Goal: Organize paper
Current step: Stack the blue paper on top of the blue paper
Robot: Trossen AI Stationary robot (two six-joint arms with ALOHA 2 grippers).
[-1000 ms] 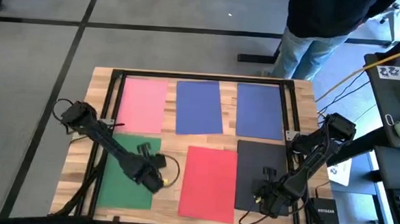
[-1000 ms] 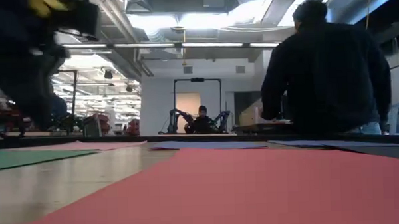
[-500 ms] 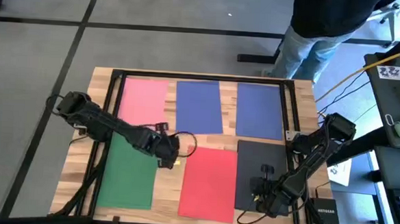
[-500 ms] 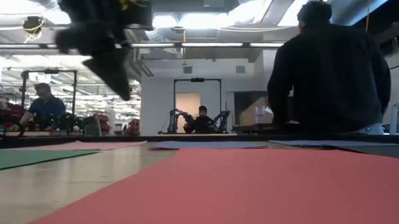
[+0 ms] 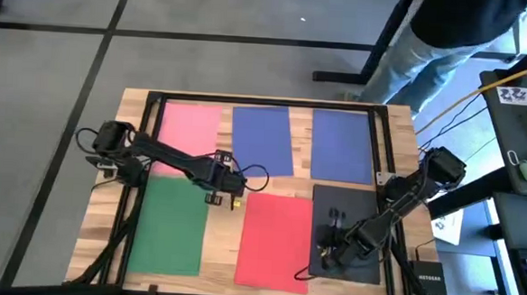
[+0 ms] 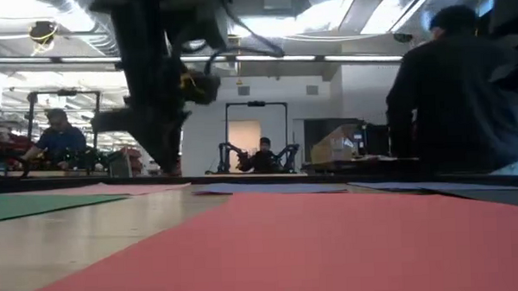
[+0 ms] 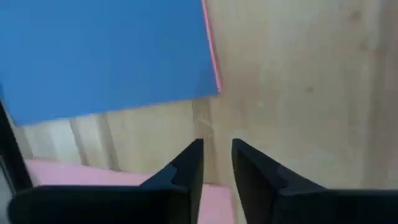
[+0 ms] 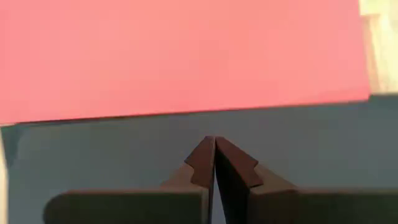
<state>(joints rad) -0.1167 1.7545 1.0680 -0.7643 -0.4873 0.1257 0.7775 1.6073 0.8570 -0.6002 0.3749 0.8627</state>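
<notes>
We should drop our left pincer point(image 5: 228, 190), fingers slightly spread, flat onto a sheet edge, while the right pincer point(image 5: 328, 252), pressed together, slides the black sheet point(image 5: 343, 215). The matte paper lies flat over the table point(image 5: 400, 137): pink sheet point(image 5: 188, 136), red sheet point(image 5: 275, 238), green sheet point(image 5: 169, 224), two blue sheets point(image 5: 262, 140).

- Two dark, near-black jointed arms, slim links with bulkier rounded housings at base joints.
- Black cables looping loosely beside left arm point(image 5: 168, 161) and right arm point(image 5: 396, 204).
- Small yellow marking by left gripper point(image 5: 227, 196); yellow fleck near right gripper point(image 5: 328, 252).
- Flat, matte black fingers point(image 7: 186, 171), angular, stepped along inner edges.
- Right wrist fingers point(image 8: 202, 165) dark brownish, notched near tips.
</notes>
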